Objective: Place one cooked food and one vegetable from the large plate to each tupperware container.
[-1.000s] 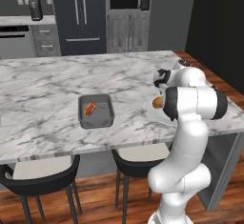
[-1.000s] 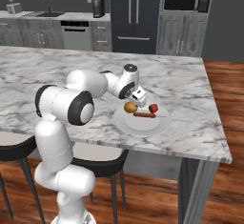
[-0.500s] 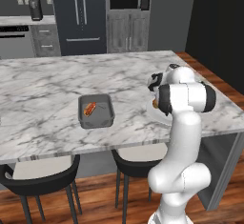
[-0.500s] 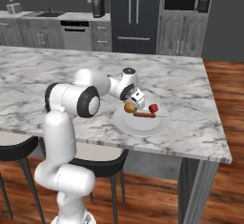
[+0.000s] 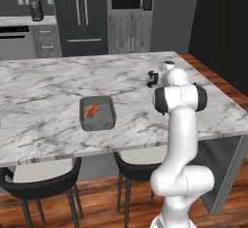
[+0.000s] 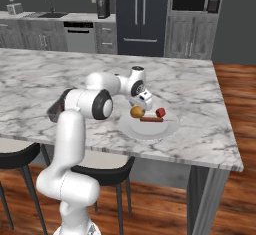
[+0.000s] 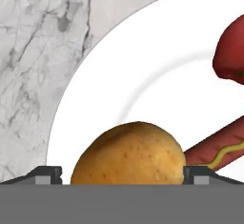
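Gripper (image 7: 122, 174): open, fingers either side of the potato (image 7: 128, 154)
Large plate (image 6: 150, 130): potato, hot dog (image 6: 151, 119), red vegetable (image 6: 160, 112)
Dark tub (image 5: 98, 113): one hot dog

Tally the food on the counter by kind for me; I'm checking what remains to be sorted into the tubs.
Potato: 1, on the large plate
Hot dog: 2, one on the plate, one in the dark grey tub
Red vegetable: 1, on the plate; its kind is unclear
Total: 4
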Available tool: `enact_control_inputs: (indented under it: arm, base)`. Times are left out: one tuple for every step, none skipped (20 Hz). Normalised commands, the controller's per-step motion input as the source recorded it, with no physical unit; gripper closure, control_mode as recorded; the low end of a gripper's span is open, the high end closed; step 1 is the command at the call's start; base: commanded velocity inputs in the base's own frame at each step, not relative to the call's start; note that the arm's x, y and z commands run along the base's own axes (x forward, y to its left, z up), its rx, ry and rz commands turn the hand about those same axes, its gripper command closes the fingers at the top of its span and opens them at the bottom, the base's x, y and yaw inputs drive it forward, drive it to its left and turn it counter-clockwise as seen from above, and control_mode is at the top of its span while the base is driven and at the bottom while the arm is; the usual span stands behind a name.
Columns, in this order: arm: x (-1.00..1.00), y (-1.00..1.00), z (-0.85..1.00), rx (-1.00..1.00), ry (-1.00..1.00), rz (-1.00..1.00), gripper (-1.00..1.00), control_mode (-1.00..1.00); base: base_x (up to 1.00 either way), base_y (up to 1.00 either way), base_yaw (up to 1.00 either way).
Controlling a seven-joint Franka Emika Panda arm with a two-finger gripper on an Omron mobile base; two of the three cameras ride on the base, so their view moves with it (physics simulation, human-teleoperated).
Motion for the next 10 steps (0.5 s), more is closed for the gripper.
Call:
enact_control_inputs:
  arm:
    - [0.01, 0.0, -0.22, 0.0, 0.13, 0.0, -1.0, -1.0]
    - [0.0, -0.04, -0.24, 0.0, 0.11, 0.0, -1.0, -1.0]
    - [0.0, -0.05, -0.28, 0.0, 0.1, 0.0, -1.0, -1.0]
    - [0.0, -0.02, -0.33, 0.0, 0.12, 0.0, -1.0, -1.0]
    - [-0.08, -0.06, -0.34, 0.0, 0.11, 0.0, -1.0, -1.0]
    - [-0.42, -0.01, -0.31, 0.0, 0.07, 0.0, -1.0, -1.0]
    - [-0.51, 0.0, -0.32, 0.0, 0.06, 0.0, -1.0, -1.0]
    - [-0.52, 0.0, -0.33, 0.0, 0.07, 0.0, -1.0, -1.0]
    - [-0.49, 0.0, -0.18, 0.0, 0.1, 0.0, -1.0, -1.0]
    - [-0.52, 0.0, -0.2, 0.0, 0.09, 0.0, -1.0, -1.0]
  base:
    - [0.0, 0.0, 0.0]
    - [0.0, 0.0, 0.0]
    - [0.0, 0.0, 0.0]
    - [0.0, 0.0, 0.0]
    - [0.0, 0.0, 0.0]
    - [0.0, 0.0, 0.0]
    - [0.0, 0.0, 0.0]
    - [0.0, 0.0, 0.0]
    - [0.0, 0.0, 0.0]
    - [0.0, 0.0, 0.0]
